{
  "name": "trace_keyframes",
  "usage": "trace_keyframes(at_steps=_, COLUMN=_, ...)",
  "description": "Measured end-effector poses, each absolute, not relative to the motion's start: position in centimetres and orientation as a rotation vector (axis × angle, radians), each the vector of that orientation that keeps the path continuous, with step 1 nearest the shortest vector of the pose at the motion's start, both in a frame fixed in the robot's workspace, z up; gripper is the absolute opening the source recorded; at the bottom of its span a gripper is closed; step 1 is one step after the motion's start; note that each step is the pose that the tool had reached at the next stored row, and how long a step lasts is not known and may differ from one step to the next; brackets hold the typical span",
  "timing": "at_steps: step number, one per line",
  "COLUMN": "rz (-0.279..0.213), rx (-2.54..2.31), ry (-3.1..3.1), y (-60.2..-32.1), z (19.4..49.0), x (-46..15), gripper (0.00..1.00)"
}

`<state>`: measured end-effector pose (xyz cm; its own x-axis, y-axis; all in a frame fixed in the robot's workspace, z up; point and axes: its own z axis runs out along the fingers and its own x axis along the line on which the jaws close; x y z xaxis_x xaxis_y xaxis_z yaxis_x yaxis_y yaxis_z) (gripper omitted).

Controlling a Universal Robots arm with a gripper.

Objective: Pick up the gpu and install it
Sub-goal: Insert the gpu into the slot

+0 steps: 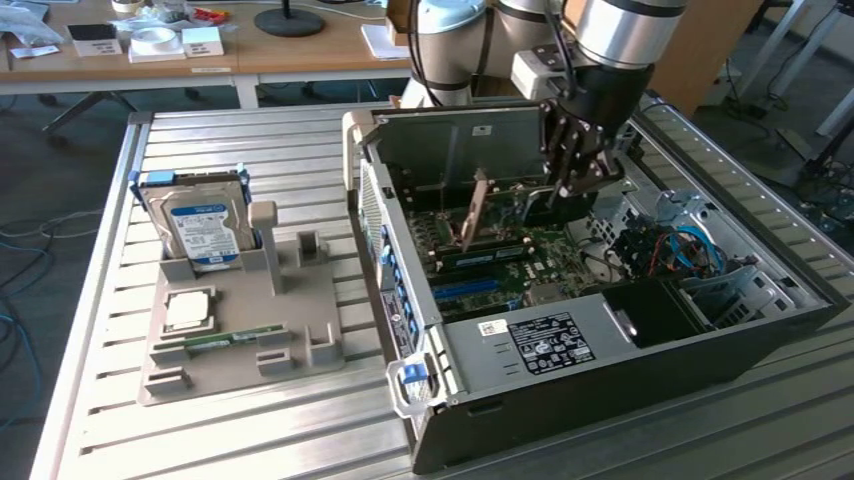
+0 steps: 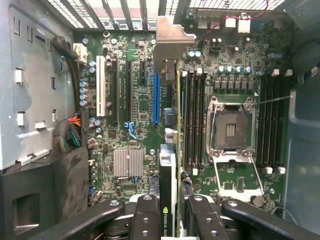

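The gpu [image 2: 169, 170] is a thin dark card seen edge-on in the wrist view, and its metal end bracket [image 2: 170, 35] points towards the case's rear wall. My gripper [image 2: 172, 220] is shut on it, one black finger on each face. The card hangs upright over the motherboard, between the long blue slot [image 2: 156, 97] and the memory slots [image 2: 192, 120]. Whether it touches a slot I cannot tell. In the exterior view my gripper [image 1: 583, 180] reaches down into the open computer case [image 1: 641, 400], and the gpu [image 1: 474, 215] shows as a thin slanted strip towards the rear wall.
On the exterior view's left a grey holder [image 1: 240, 350] carries a silver hard drive [image 1: 200, 225], a processor chip [image 1: 187, 310] and a green memory stick [image 1: 234, 340]. Inside the case are an open processor socket [image 2: 230, 130], a small heatsink [image 2: 128, 162], a cable bundle [image 2: 70, 132] and blue cables [image 1: 687, 250].
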<state>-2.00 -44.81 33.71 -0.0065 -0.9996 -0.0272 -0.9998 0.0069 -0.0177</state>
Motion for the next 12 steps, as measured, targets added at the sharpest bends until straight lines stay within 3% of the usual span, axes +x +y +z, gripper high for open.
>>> trace_keyframes(at_steps=12, rz=0.010, rx=-2.167, ry=2.230, y=-44.95, z=33.40, x=-2.22, gripper=0.27)
